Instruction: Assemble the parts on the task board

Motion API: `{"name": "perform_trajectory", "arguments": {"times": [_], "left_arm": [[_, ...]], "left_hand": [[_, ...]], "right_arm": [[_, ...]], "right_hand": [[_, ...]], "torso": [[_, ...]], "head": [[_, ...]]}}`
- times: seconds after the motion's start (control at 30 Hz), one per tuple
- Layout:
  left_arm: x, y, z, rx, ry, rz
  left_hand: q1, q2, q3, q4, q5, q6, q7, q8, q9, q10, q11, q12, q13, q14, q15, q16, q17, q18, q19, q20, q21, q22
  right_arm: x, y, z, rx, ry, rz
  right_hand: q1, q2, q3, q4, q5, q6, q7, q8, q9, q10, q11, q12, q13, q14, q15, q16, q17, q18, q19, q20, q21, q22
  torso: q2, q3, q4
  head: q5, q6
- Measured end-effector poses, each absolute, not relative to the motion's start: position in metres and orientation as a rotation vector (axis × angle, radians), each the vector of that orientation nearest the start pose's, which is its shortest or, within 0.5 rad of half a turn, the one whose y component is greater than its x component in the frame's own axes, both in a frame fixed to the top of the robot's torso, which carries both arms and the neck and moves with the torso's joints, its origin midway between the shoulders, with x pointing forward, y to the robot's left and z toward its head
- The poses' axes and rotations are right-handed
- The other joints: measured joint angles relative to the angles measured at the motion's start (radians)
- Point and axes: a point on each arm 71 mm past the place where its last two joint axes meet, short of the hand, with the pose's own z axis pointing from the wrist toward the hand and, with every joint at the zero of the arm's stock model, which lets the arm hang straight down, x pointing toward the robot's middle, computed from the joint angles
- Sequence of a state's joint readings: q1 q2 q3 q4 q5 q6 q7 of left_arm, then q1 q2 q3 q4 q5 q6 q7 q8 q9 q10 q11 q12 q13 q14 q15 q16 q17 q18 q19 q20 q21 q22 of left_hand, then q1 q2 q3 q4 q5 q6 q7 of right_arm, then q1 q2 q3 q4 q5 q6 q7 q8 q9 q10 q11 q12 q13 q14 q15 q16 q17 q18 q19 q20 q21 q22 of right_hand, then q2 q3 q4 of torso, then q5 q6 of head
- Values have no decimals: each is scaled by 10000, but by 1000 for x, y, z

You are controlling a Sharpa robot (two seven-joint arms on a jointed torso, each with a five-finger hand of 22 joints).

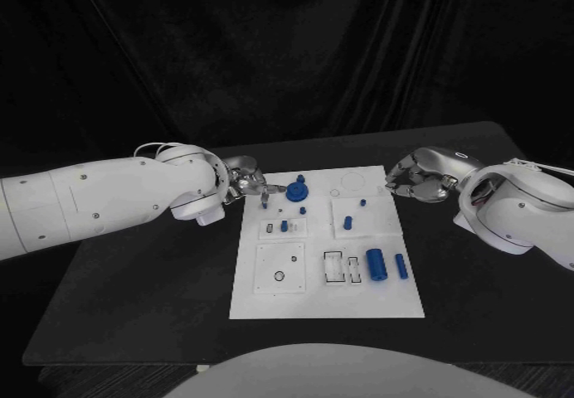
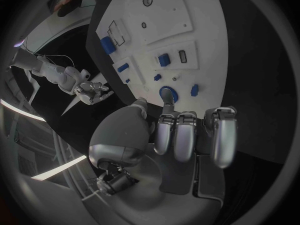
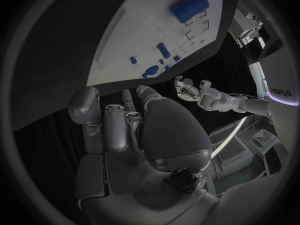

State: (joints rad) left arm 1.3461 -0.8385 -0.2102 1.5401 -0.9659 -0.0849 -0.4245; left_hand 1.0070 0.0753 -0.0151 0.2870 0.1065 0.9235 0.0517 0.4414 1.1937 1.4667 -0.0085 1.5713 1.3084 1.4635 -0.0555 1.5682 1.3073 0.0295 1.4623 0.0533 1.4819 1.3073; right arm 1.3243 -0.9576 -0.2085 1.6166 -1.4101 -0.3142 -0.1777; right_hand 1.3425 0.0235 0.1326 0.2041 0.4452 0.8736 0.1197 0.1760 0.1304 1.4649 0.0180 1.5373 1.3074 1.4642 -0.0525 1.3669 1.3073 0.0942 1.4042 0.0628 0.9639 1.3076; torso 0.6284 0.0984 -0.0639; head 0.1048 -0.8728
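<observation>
The white task board (image 1: 359,307) lies in the middle of the black table. A round blue part (image 1: 295,193) stands near its far left corner, with smaller blue parts (image 1: 348,221) around it. A blue cylinder (image 1: 376,264) and a blue peg (image 1: 401,265) lie at the near right. My left hand (image 1: 248,186) hovers at the board's far left edge, fingers apart, holding nothing. One of its fingertips (image 2: 167,104) reaches the rim of the round blue part (image 2: 167,93). My right hand (image 1: 413,178) sits at the far right corner, fingers curled in on nothing.
Rectangular slots (image 1: 342,267) and a raised plate with a round hole (image 1: 280,267) mark the board's near half. Bare black table (image 1: 132,298) runs along both sides of the board. Dark curtains close off the back.
</observation>
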Motion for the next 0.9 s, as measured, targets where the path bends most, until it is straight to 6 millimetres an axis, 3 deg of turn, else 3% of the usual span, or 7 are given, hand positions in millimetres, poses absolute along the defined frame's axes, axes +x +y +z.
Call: {"name": "perform_trajectory", "arguments": {"times": [0.27,0.57,0.9], "left_arm": [[494,225,-198,-2792,21626,-4802],[515,231,-204,-2694,22050,-4197],[531,232,-213,-2729,22210,-3893]], "left_hand": [[168,-13,-54,-55,-1,38,-38,39,40,7,-65,0,0,36,-35,0,0,1,0,0,46,0],[517,46,-54,-115,-2,-91,-52,-138,-67,8,-64,0,0,35,-35,0,0,0,0,0,46,0],[589,-12,-80,-141,-8,-127,-16,-215,-129,9,-62,0,0,35,-34,0,0,0,0,1,46,0]], "right_arm": [[467,-233,-181,-1375,17197,5514],[467,-232,-181,-1478,17120,5634],[466,-231,-182,-1549,17131,5715]], "right_hand": [[0,0,28,28,102,36,-36,0,-12,0,0,0,0,0,0,0,0,0,0,0,42,-1],[0,0,72,-17,194,83,-12,0,-22,0,0,0,0,0,0,0,0,-1,0,0,42,-1],[0,0,112,-1,227,159,-19,0,-21,35,35,0,0,0,0,0,0,0,0,-1,42,-2]], "torso": [[20,3,-24],[33,24,24],[81,-51,12]], "head": [[30,0],[-9,0],[39,0]]}}
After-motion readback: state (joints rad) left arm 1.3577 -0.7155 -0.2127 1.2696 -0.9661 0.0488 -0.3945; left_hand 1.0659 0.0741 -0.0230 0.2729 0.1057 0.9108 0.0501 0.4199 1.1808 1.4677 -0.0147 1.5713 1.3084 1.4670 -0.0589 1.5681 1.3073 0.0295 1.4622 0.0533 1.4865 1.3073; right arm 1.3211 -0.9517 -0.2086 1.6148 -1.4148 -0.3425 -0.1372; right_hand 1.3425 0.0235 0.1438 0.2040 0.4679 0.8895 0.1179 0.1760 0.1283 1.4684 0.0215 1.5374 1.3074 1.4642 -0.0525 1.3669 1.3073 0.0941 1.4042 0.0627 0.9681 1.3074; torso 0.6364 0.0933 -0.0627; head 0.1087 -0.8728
